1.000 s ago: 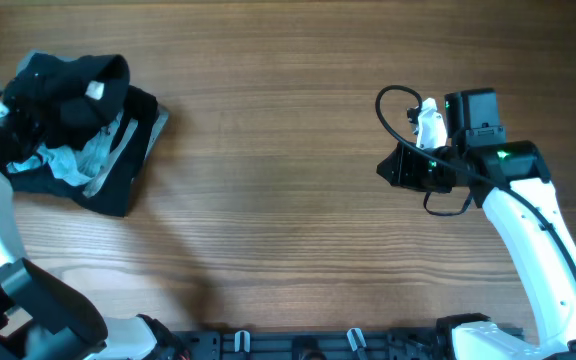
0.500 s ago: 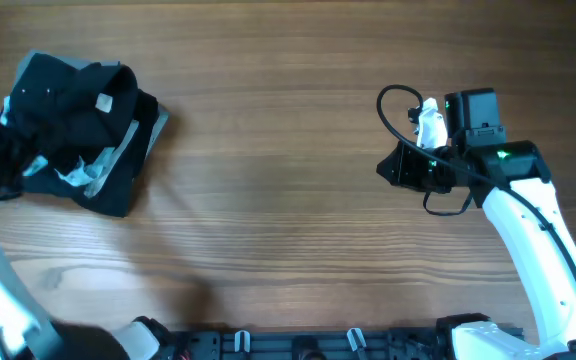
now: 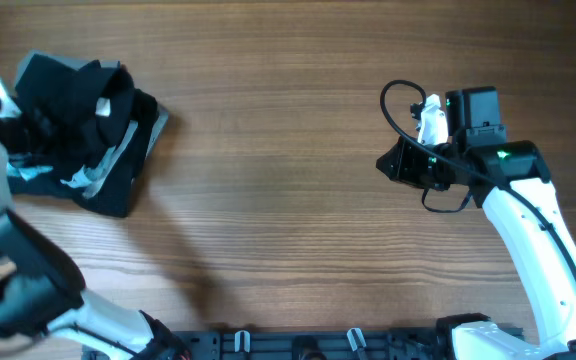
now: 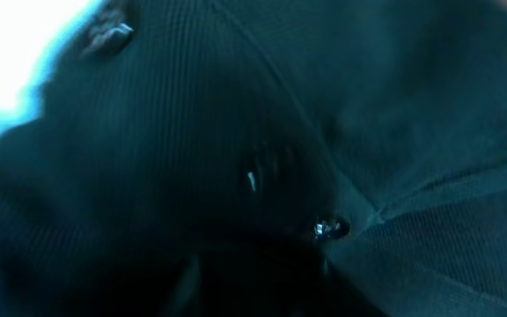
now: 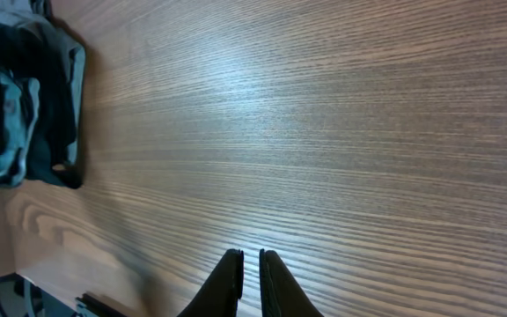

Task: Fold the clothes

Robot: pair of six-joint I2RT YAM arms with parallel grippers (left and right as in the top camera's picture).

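1. Right gripper (image 5: 249, 257) jaws are together or nearly so, with a thin slit between them and nothing held. It hangs over the bare table (image 3: 288, 200), well apart from the clothes.
2. Left gripper (image 3: 16, 128) jaws: we cannot tell. Its wrist view is all blurred dark fabric pressed close, and from overhead the gripper merges into the pile.
3. The clothes (image 3: 88, 120) sit in a loosely folded stack at the far left corner of the table. They are mostly black, with a pale grey-blue piece (image 3: 93, 170) showing at the near side and a white label (image 3: 101, 103) on top. They are already folded.
4. We judge the step in hand to be the left arm laying a garment on the stack and letting go. The task is well along.
5. To do it well, we would let go of the cloth fully before drawing the gripper away. A small shiny stud (image 4: 328, 229) in the left wrist view may mark a placket or hem, though the blur makes that a guess.
6. We would lift slowly, so that the other pieces stay in place, then carry the empty gripper clear of the stack.
7. We would keep the right gripper clear, because letting go of the cloth needs only the left arm.
8. The risk is that stacked layers come up with the gripper, or that the black cloth hides the grip from both cameras.
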